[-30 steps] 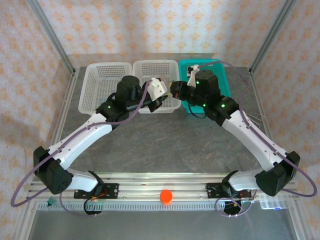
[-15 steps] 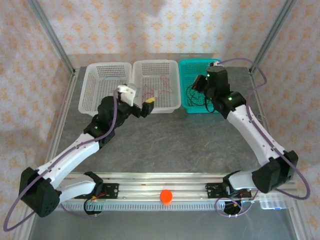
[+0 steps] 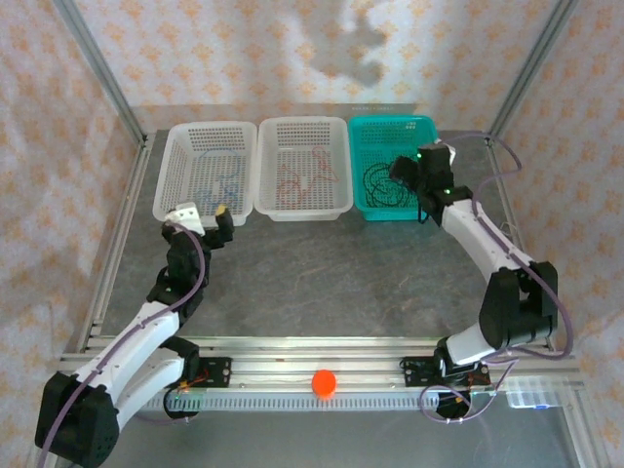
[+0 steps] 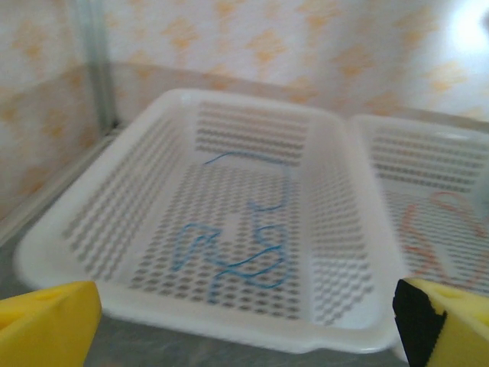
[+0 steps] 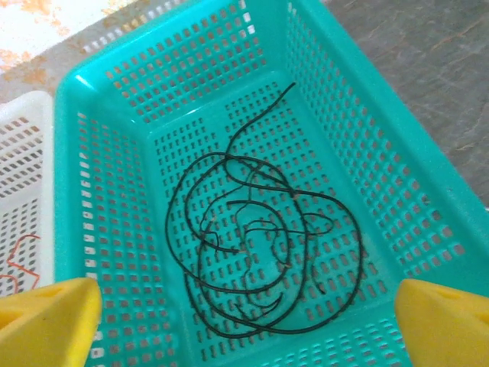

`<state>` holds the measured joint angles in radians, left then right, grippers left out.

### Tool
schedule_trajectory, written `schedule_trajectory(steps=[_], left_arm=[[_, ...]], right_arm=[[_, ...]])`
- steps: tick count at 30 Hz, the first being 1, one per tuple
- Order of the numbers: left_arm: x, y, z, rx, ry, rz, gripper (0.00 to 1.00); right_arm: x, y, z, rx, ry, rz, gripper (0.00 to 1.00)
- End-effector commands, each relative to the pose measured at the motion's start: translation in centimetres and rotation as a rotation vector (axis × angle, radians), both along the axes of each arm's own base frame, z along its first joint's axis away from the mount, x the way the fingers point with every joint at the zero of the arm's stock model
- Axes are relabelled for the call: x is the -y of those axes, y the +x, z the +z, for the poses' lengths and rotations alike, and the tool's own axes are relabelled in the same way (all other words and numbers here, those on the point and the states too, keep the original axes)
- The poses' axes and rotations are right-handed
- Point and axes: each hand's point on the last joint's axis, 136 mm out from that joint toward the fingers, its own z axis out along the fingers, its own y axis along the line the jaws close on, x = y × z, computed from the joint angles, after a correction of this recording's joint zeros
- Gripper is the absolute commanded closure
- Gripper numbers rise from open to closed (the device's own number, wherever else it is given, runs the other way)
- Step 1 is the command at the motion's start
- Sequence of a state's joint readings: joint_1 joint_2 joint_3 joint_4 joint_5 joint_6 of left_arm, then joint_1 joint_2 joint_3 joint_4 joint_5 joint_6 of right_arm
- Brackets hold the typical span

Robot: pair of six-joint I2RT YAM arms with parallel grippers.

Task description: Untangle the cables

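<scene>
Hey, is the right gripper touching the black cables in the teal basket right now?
Apart. In the right wrist view the right gripper hangs open, fingers clear of the black cables lying in the teal basket.

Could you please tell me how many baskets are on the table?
3: the left white basket, the middle white basket beside it, and the teal basket on the right.

Far-left white basket [image 4: 229,99], middle white basket [image 3: 304,123]: perforated plastic, smooth, slight sheen. Teal basket [image 5: 367,145]: same plastic, glossier. Black cable [image 5: 252,245], blue cable [image 4: 260,264], red cable [image 4: 412,222]: smooth jacket, matt. Surface [image 3: 331,273]: grey stone-look mottling, matt. Frame rails [image 3: 322,353] at near edge: bare brushed metal. Left hand [image 4: 244,329] pads [image 4: 46,325]: yellow, matt. Left arm shell [image 3: 132,339]: white plastic, glossy. Backdrop [image 3: 292,58]: patterned cloth, wrinkled.
</scene>
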<state>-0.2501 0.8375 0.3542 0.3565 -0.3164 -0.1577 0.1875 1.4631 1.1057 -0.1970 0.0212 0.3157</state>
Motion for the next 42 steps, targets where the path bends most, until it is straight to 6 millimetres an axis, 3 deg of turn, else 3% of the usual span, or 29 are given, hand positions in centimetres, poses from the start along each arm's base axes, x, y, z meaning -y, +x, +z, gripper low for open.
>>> schedule_trajectory(steps=[1,8,13,17,21,24,26,29,32,34,40,42], left_arm=[[-2.3,-1.0,0.0,0.103,-0.015,0.103,0.01],[-4.2,-2.9,-2.7,0.12,0.039,0.178,0.0],[-4.8,-2.9,-4.3,0.126,0.056,0.16,0.01],[-4.6,-2.0,-4.4,0.142,0.079,0.113,0.0],[-4.2,-0.4,-3.9,0.174,0.084,0.042,0.0],[-4.0,0.7,-3.5,0.216,0.073,0.004,0.0],[-4.0,1.5,-3.5,0.234,0.066,-0.012,0.0],[-4.0,2.4,-5.2,0.197,0.064,-0.022,0.0],[-3.7,3.2,-5.5,0.179,0.07,-0.042,0.0],[-4.4,4.2,-6.6,0.104,0.058,-0.003,0.0],[-4.8,4.5,-6.6,0.106,0.055,0.029,0.0],[-4.9,4.5,-6.6,0.103,0.056,0.031,0.0]], right_arm=[[2.1,-0.8,2.2,0.175,-0.03,-0.083,0.0],[5.5,-5.2,-1.0,0.291,-0.094,-0.223,0.0],[5.7,-6.4,-4.2,0.316,-0.21,-0.157,0.0],[4.8,-5.8,-3.3,0.389,-0.252,-0.082,0.0],[5.1,-5.9,-5.0,0.38,-0.313,-0.08,0.0],[5.5,-7.2,-6.0,0.425,-0.306,-0.072,0.0],[5.6,-7.8,-5.5,0.456,-0.299,-0.062,0.0],[5.6,-8.9,-4.6,0.533,-0.301,-0.023,0.0],[6.2,-9.8,-4.5,0.587,-0.282,-0.022,0.0],[6.5,-9.5,-5.4,0.573,-0.269,-0.021,0.0],[6.5,-6.0,-7.9,0.442,-0.27,-0.001,0.0],[6.5,-6.0,-7.7,0.451,-0.266,0.001,0.0]])
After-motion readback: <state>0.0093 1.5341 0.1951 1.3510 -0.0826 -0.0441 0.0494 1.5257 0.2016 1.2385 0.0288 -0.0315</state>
